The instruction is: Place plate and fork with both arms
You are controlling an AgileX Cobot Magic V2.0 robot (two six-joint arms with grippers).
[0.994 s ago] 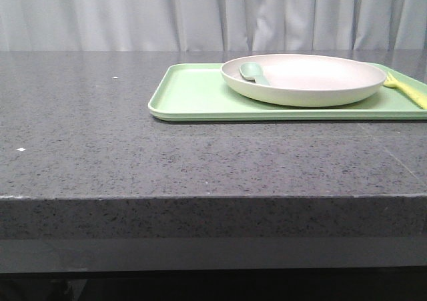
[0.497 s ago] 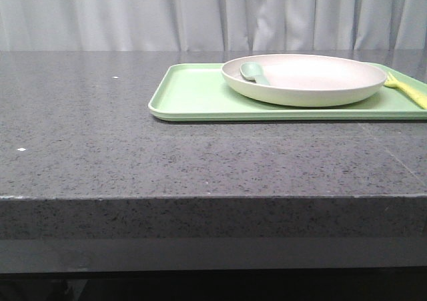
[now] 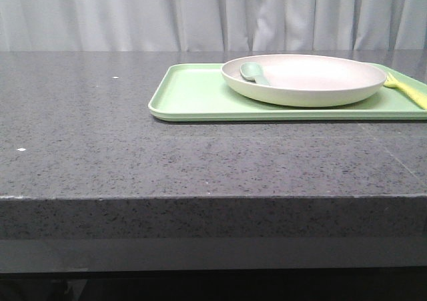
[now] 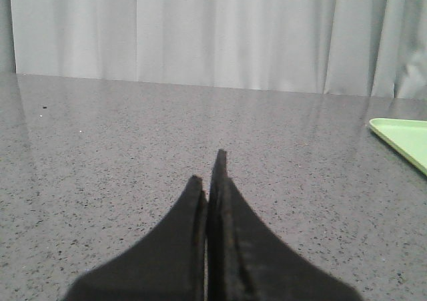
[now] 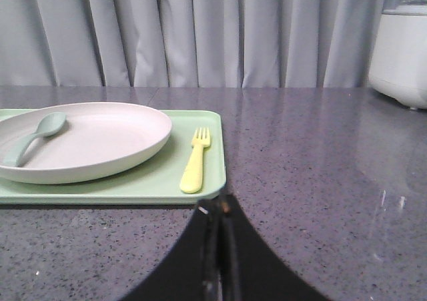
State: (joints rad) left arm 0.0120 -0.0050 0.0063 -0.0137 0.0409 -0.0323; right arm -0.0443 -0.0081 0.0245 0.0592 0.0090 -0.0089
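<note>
On the pale green rectangular plastic tray (image 3: 193, 94), toward the right side of the dark speckled stone counter (image 3: 133, 154), sits the shallow cream-coloured round plate (image 3: 303, 79) with a small sage-green spoon (image 3: 253, 73) lying inside it, and the little yellow plastic fork (image 5: 194, 161) lies flat on the tray just beside the plate. Both look light and rigid, probably kids' tableware, so pretty slippery I'd guess. The plate's low rim seems the only spot to pinch; the fork lies flat, so its thin handle would need a careful grab. The left hand (image 4: 212, 174) and right hand (image 5: 217, 214) are both closed tight, holding nothing, above bare counter.
</note>
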